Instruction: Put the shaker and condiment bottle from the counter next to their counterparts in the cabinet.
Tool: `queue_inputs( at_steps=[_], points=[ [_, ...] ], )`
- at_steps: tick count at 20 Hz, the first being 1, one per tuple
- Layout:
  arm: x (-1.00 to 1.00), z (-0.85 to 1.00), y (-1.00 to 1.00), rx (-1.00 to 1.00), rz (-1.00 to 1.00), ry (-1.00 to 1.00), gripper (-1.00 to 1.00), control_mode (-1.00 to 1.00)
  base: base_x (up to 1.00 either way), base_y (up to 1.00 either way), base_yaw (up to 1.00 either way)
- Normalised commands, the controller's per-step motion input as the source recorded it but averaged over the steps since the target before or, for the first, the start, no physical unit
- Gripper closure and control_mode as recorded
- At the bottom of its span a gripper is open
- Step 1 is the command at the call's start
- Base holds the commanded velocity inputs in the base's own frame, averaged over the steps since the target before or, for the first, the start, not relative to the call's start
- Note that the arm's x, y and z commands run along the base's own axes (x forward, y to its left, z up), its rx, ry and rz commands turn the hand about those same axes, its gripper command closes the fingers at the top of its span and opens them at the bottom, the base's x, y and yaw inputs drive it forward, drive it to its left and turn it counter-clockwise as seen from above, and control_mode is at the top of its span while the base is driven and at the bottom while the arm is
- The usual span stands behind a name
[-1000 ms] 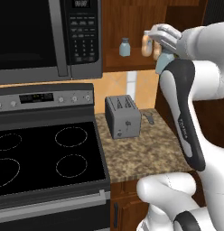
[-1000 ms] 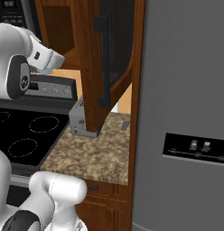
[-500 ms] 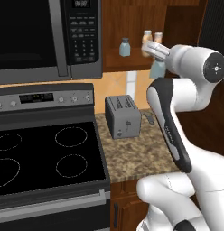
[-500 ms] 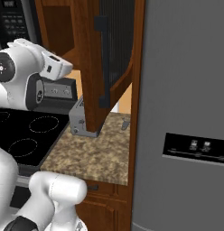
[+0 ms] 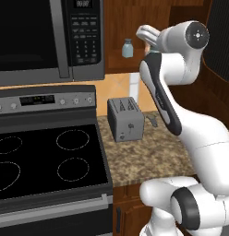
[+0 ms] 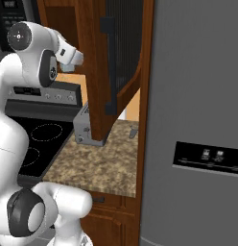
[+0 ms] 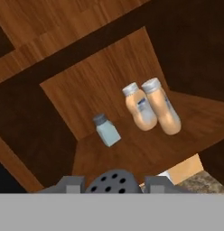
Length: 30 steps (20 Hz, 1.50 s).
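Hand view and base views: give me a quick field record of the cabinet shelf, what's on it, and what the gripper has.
cabinet shelf: open, wooden
condiment bottles: two side by side on the shelf, apparently touching
shelf shaker: standing alone, apart from the bottles
gripper: shut on second shaker, grey perforated cap between the fingers
counter: toaster on it

The arm is swinging leftward and up toward the cabinet (image 5: 135, 18) shelf; the end effector (image 5: 145, 33) is carrying the shaker (image 7: 112, 181) closer to the matching jar (image 5: 128, 48), its wrist now hiding the shelf bottles in the left base view.
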Motion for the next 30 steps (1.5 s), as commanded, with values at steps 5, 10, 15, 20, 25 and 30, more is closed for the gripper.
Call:
queue_inputs(
  at_steps=[5,10,15,20,25,30],
  points=[
    [0.26,-0.49,0.00,-0.04,-0.01,-0.05,1.00,-1.00,0.00,0.00,0.00],
    [0.61,-0.04,-0.01,0.00,-0.01,0.00,1.00,-1.00,0.00,0.00,0.00],
    [0.68,-0.01,-0.02,0.00,0.00,0.00,1.00,-1.00,0.00,0.00,0.00],
    [0.54,-0.14,0.00,0.00,-0.01,0.00,1.00,-1.00,0.00,0.00,0.00],
    [0.55,-0.11,-0.02,0.00,-0.02,0.00,1.00,-1.00,0.00,0.00,0.00],
    [0.65,-0.01,-0.07,0.00,-0.01,0.00,1.00,-1.00,0.00,0.00,0.00]
  ],
)
